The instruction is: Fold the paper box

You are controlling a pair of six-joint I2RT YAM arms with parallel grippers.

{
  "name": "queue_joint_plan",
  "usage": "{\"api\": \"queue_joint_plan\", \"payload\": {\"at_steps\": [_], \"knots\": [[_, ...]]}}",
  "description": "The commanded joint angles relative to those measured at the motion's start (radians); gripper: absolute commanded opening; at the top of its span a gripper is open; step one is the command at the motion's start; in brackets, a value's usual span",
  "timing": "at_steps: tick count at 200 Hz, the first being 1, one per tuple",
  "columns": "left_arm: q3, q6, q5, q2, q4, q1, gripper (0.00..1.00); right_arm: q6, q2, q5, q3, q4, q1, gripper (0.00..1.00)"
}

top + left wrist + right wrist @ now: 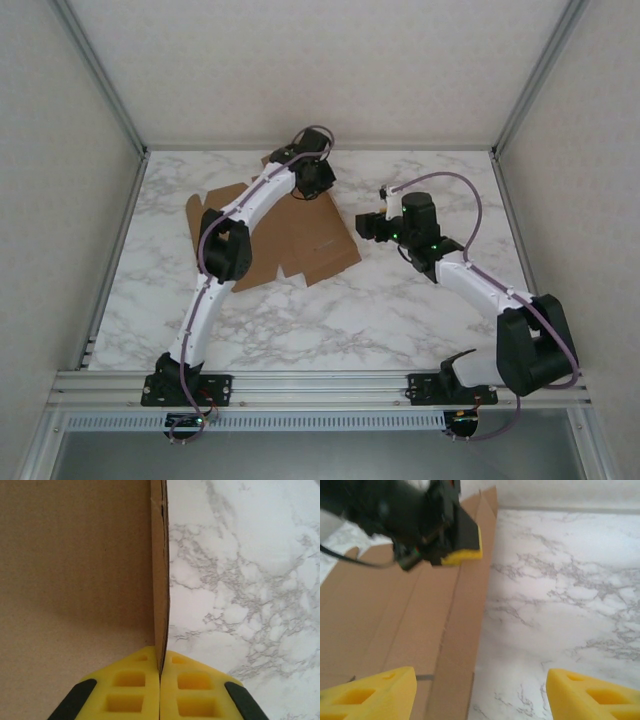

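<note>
The paper box point(290, 240) is a flat brown die-cut sheet lying left of the table's middle. My left gripper point(318, 182) is at the sheet's far right side. In the left wrist view its yellow fingers point(130, 690) are shut on the edge of a raised flap point(160, 580), which stands upright between the brown panel point(75, 580) and the marble. My right gripper point(366, 225) hovers just right of the sheet. It is open point(480, 692), with the sheet's right strip point(455, 645) and bare marble between its fingertips. The left gripper point(445, 530) also shows in the right wrist view.
A white marble table point(400, 310) carries everything, with grey walls on three sides and a metal rail point(320, 385) along the near edge. Bare marble lies to the right of the sheet and in front of it.
</note>
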Motion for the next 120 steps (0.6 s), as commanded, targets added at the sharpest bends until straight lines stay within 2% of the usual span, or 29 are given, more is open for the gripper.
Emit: {"api": "queue_joint_plan", "payload": {"at_steps": [1,24,38,53,62,76,90,120], "knots": [[-0.149,0.017,0.051,-0.115,0.108,-0.004,0.05,0.06,-0.044,-0.01,0.06,-0.039,-0.005,0.69],[-0.403,0.025,0.092,-0.231,0.302,-0.009,0.05,0.124,-0.025,0.004,0.104,-0.105,-0.007,0.58],[-0.552,0.013,0.122,-0.292,0.426,-0.007,0.03,0.172,0.008,-0.011,0.142,-0.151,-0.014,0.46],[-0.682,-0.004,0.156,-0.338,0.54,-0.007,0.01,0.233,0.056,-0.038,0.17,-0.176,-0.026,0.3],[-0.743,-0.008,0.173,-0.36,0.592,-0.008,0.0,0.269,0.086,-0.086,0.179,-0.177,-0.037,0.22],[-0.818,-0.01,0.192,-0.383,0.649,-0.007,0.0,0.326,0.128,-0.159,0.174,-0.145,-0.044,0.2],[-0.88,-0.006,0.209,-0.397,0.69,-0.006,0.0,0.373,0.178,-0.227,0.179,-0.124,-0.045,0.08],[-0.976,0.0,0.25,-0.408,0.77,0.006,0.0,0.452,0.318,-0.385,0.239,-0.176,-0.039,0.04]]}}
